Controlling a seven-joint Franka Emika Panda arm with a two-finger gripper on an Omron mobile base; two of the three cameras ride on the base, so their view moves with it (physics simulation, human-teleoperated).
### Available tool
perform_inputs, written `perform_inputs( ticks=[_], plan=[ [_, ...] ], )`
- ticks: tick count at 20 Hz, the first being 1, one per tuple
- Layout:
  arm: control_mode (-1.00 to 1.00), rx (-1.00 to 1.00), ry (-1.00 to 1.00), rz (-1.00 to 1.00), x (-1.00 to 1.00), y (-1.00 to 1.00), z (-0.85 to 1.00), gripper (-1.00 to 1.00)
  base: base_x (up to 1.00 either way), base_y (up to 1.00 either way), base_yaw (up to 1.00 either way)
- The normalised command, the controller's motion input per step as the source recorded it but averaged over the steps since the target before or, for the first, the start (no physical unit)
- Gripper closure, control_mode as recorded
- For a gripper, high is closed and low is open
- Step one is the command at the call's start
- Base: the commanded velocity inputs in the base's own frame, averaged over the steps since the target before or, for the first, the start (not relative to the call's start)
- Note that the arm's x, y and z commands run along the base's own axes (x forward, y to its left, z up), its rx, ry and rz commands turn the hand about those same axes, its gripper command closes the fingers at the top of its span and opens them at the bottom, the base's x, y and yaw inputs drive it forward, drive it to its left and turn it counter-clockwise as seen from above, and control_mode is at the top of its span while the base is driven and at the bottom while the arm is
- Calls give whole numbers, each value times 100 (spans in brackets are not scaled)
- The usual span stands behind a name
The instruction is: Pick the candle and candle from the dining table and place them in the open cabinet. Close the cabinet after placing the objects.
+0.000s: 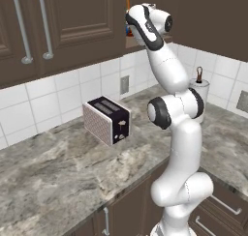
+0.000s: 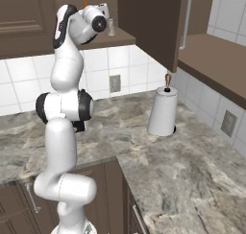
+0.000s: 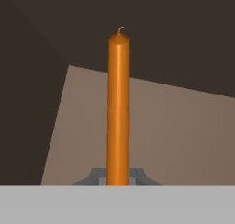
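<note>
Orange taper candle (image 3: 118,108) is standing clamped at its base in my nearly shut gripper (image 3: 118,178), reaching over the open cabinet (image 2: 120,36) shelf's front edge; releasing high is risking it toppling and rolling out.

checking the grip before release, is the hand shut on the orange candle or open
Shut on it: in the hand view the orange candle rises straight from between the hand's fingertips, which sit tight against its lower end.

Smooth waxy orange candle (image 3: 118,108), dark matt wooden cabinet (image 1: 72,22), veined marble-look counter (image 1: 58,172)
</note>
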Motion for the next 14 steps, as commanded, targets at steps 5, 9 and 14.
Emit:
perform_inputs(
  ticks=[5,9,14],
  plan=[
    [-100,10,1,1,4,-43,0,100,0,0,0],
    [-100,0,0,0,0,-1,0,100,0,0,0],
    [-100,0,0,0,2,0,0,100,0,0,0]
  ],
)
